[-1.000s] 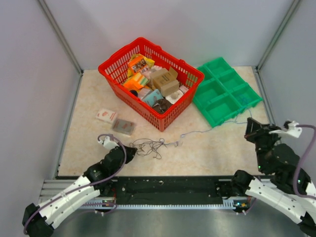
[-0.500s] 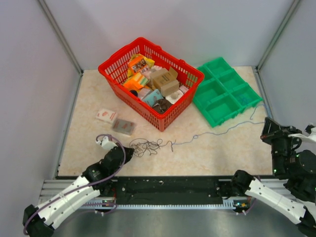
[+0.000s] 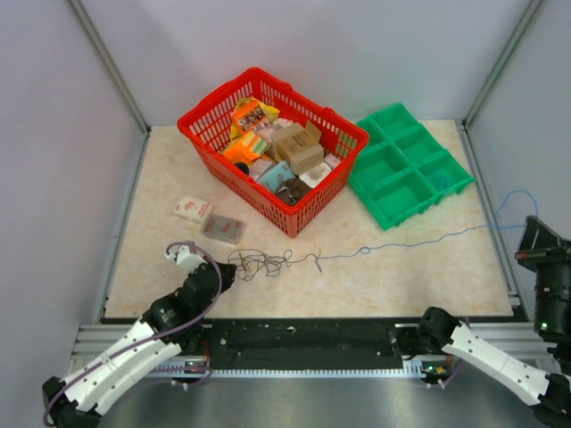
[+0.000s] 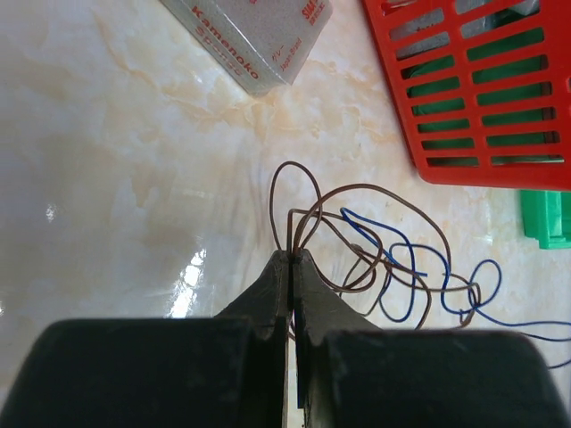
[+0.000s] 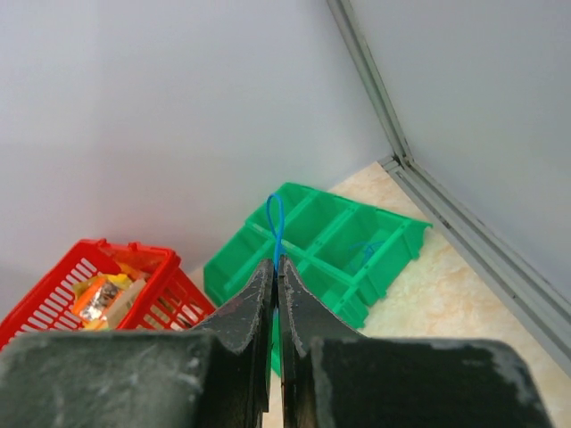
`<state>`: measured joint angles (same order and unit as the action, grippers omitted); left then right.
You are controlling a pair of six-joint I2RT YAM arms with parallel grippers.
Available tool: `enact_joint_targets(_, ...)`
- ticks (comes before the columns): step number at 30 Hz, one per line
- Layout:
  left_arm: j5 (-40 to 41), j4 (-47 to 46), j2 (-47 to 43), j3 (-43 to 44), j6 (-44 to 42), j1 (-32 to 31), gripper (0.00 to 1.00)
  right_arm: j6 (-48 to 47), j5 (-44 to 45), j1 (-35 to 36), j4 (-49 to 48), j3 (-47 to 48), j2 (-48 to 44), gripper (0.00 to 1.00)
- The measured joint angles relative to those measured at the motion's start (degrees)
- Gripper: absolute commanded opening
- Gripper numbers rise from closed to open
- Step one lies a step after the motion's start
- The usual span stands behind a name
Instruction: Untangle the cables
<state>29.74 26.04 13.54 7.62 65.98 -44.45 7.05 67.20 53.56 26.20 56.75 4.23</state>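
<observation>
Status:
- cables (image 3: pixel 261 264): the knot lies on the worktop (image 3: pixel 401 276) toward the near-left corner, just in front of the red basket (image 3: pixel 259 201) and not touching it
- left end effector (image 4: pixel 292 254): low at the left end of the knot, fingers clenched on brown wire (image 4: pixel 357 192). Two thin strands rise out of the closed tips and loop away; from the left wrist view the blue strands weave through the brown loops just beyond the tips
- right end effector (image 5: pixel 277 263): out past the right edge of the worktop and raised off it, fingers clenched on the blue wire (image 3: pixel 428 239). A small blue loop stands up above the closed tips in the right wrist view
- the blue wire leaves the right end of the knot and runs almost straight across the worktop to the right edge, passing just in front of the green tray (image 3: pixel 393 165), with only slight waves in it
- the knot itself is loose and small, loops overlapping; I can't tell from the top view how many strands are in it
- other stuff: basket full of small boxes and packets at the far middle, tray at the far-right corner, a grey box (image 3: pixel 222 228) and a white box (image 3: pixel 192 209) side by side left of the basket, near the knot but apart from it
</observation>
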Motion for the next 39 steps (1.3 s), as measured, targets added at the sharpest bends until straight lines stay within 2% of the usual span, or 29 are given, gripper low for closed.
enact_joint_targets(8,1.51,2.21,-0.79,1.66,-0.20,0.00,0.00,-6.71,0.39,0.00,-2.58,6.88,-1.33,0.00)
enact_joint_targets(20,3.85,4.94,-1.38,3.69,-1.68,0.00,0.00,-10.19,0.63,0.09,-4.33,7.74,-2.97,0.00)
enact_joint_targets(27,2.56,2.56,-0.13,3.72,-2.19,0.00,0.00,0.76,-4.35,1.11,-2.93,-1.31,-1.36,0.00)
enact_joint_targets(34,-0.55,-0.11,4.96,3.72,-3.02,0.00,0.00,13.03,-13.51,1.22,-1.29,-7.32,14.38,0.00)
enact_joint_targets(39,-2.05,-1.79,4.42,3.45,-3.15,0.00,0.00,19.28,-18.40,1.46,-0.55,-13.68,18.08,0.00)
